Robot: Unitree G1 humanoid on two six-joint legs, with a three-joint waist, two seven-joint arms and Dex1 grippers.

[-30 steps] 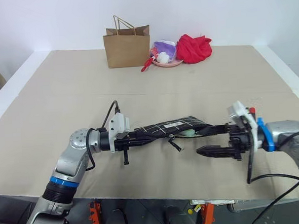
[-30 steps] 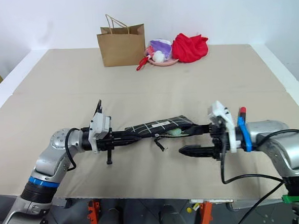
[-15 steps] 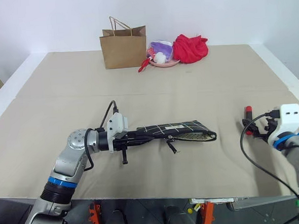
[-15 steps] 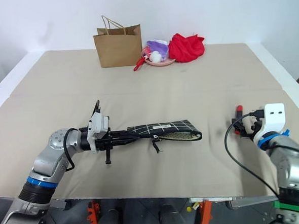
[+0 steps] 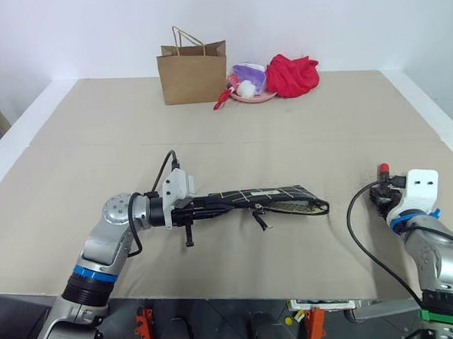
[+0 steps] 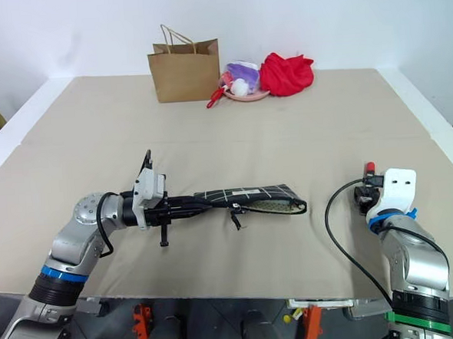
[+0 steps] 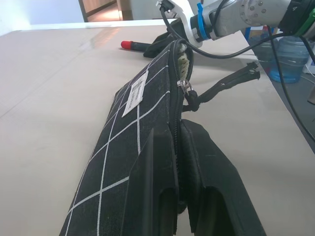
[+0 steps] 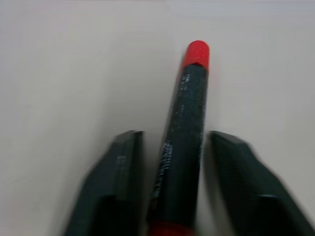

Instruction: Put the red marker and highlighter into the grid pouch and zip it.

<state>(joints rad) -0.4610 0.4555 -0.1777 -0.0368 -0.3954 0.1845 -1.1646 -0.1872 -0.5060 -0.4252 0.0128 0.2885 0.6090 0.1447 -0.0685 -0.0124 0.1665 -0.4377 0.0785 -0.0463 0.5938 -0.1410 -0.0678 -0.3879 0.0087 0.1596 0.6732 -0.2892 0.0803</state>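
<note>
The left gripper (image 5: 206, 210) is clamped on one end of the pouch (image 5: 268, 197), holding it off the bench (image 5: 232, 131) with the zipper edge up. In the left wrist view the two black fingers (image 7: 160, 191) pinch the fabric on either side of the zipper line. The pouch is black with white grid lines and carries a small white label (image 7: 135, 92); the print on it is too small to read. The zipper is open at the far end, where the pale patterned lining shows inside the mouth; the pull (image 7: 186, 88) sits partway along and a black cord (image 7: 231, 81) trails from it.

The right gripper (image 8: 173, 152) is at the marker (image 8: 183, 142), which lies on the bench well to the right of the pouch. Its fingers stand on either side of the black barrel, with narrow gaps still showing, so they straddle it without a clear grip. The red end (image 8: 197, 51) points away from the wrist. Faint print runs along the barrel but cannot be read.

At the far edge of the bench stand a brown paper bag (image 5: 193, 70), a pink dish (image 5: 253, 94) and a red cloth (image 5: 292, 73).
</note>
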